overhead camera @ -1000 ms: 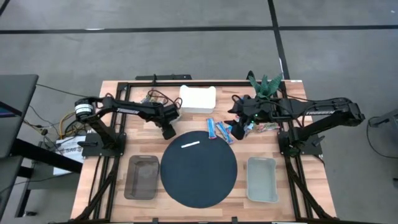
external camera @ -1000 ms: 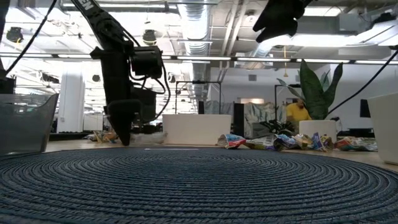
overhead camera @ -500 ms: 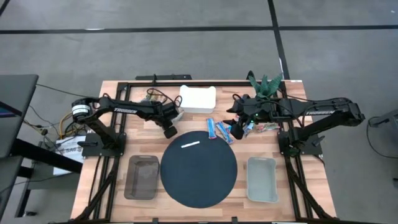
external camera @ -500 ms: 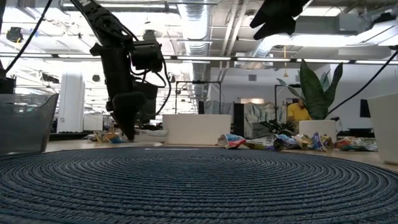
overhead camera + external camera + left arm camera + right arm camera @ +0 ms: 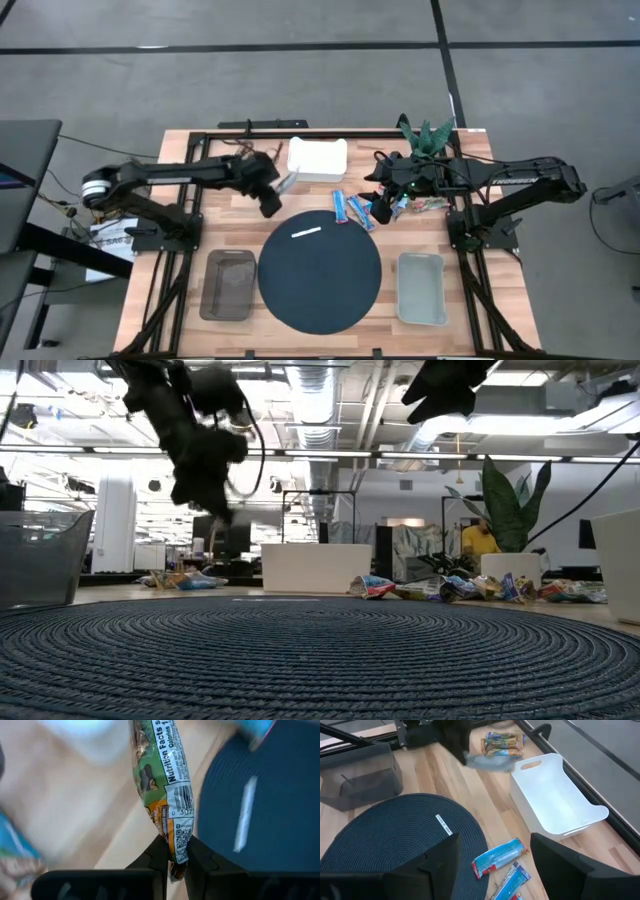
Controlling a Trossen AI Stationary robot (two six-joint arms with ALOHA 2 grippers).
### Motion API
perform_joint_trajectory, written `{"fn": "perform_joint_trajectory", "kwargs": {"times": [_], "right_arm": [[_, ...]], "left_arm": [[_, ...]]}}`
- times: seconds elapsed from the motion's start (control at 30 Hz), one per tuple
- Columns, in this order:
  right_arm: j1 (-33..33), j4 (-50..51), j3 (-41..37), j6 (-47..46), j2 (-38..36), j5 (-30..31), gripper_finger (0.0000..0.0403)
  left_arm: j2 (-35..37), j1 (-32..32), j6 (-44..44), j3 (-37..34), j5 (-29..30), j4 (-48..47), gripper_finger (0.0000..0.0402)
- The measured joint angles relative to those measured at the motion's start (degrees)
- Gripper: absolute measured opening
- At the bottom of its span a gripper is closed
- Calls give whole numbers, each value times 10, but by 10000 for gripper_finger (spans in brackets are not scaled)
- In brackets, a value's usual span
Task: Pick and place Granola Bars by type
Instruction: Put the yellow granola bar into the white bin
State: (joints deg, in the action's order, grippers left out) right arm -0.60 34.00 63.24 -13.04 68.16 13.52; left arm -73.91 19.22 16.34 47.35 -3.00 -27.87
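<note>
On the left, above the wooden table (image 5: 200,225), left gripper (image 5: 173,851) pinched on one end of a green and orange granola bar (image 5: 161,775), lifted clear of the tabletop beside the white bin (image 5: 318,159). More bars (image 5: 502,744) left on the wood to the left of that bin. Centre: dark round mat (image 5: 320,270) with a white strip (image 5: 306,232). Just past its rim, two blue bars (image 5: 351,209). Further right, right gripper (image 5: 378,202) hovering over them, fingers spread wide and empty, with a heap of bars (image 5: 470,588) near the plant (image 5: 426,134).
</note>
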Motion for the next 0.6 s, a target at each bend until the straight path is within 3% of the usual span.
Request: {"fn": "perform_joint_trajectory", "kwargs": {"times": [0.2,0.6], "right_arm": [[0,-2,0,0,0,1,232],[0,-29,0,0,0,1,232]], "left_arm": [[14,36,48,44,2,76,19],[-151,101,9,224,-38,47,26]]}}
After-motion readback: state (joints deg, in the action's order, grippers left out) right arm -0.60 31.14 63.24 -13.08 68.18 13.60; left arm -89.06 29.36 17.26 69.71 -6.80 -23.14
